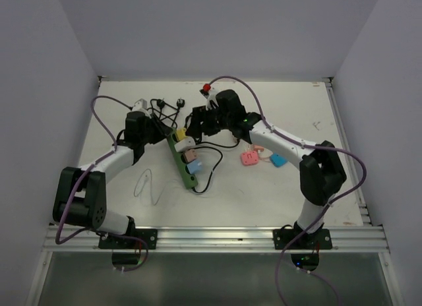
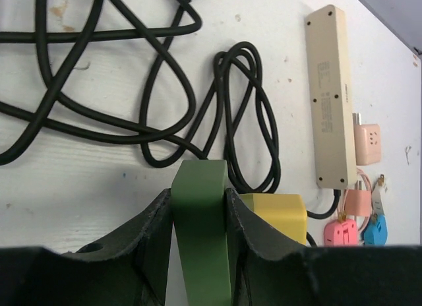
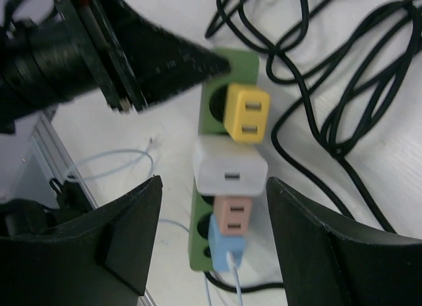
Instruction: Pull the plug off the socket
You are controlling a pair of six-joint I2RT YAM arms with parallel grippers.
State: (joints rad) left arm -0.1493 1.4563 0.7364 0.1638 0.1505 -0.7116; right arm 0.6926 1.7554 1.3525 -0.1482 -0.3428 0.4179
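The socket, a dark green power strip, lies slantwise in the middle of the table. It carries a yellow plug, a white plug, a pink plug and a blue plug in a row. My left gripper is shut on the strip's far end, next to the yellow plug. My right gripper is open and hovers above the row, its jaws wide on either side of the white and pink plugs and touching nothing. In the top view it is just right of the strip's far end.
The strip's black cord lies in loose coils beyond its far end. A beige power strip lies to the right. Loose pink and blue adapters lie under the right arm. A thin white cable curls left of the strip.
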